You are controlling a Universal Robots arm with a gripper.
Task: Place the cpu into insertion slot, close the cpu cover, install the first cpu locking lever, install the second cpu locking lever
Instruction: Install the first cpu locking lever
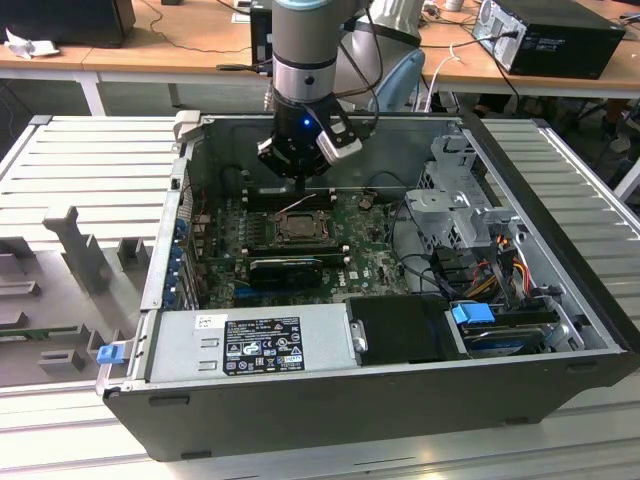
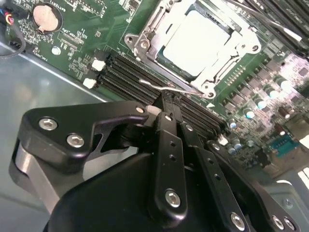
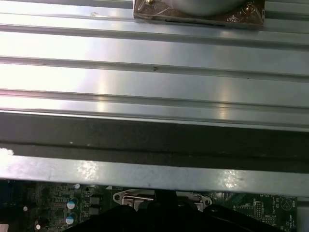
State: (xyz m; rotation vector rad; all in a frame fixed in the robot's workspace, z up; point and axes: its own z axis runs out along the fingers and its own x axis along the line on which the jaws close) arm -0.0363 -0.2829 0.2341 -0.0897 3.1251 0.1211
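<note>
The cpu (image 2: 195,41) lies flat in the insertion slot (image 1: 298,226), its pale face showing through the cut-out. Over it the silver cpu cover (image 2: 241,48) is down, framing the chip. A thin wire locking lever (image 2: 159,86) runs along the socket's near edge, and my gripper (image 2: 166,104) has its fingertips right at it, touching or just above. The two black fingers (image 2: 169,140) stand pressed together. In the exterior view the gripper (image 1: 300,185) hangs just behind the socket, with a thin lever slanting up toward it. A second wire lever (image 2: 270,24) runs along the socket's far side.
Black memory slots (image 2: 130,72) lie between socket and gripper. A coin battery (image 2: 44,17) sits on the green board. A long black card (image 1: 285,268), the power supply (image 1: 250,345), drive cage (image 1: 460,200) and cables (image 1: 500,265) crowd the case. A ribbed metal table (image 3: 154,53) surrounds it.
</note>
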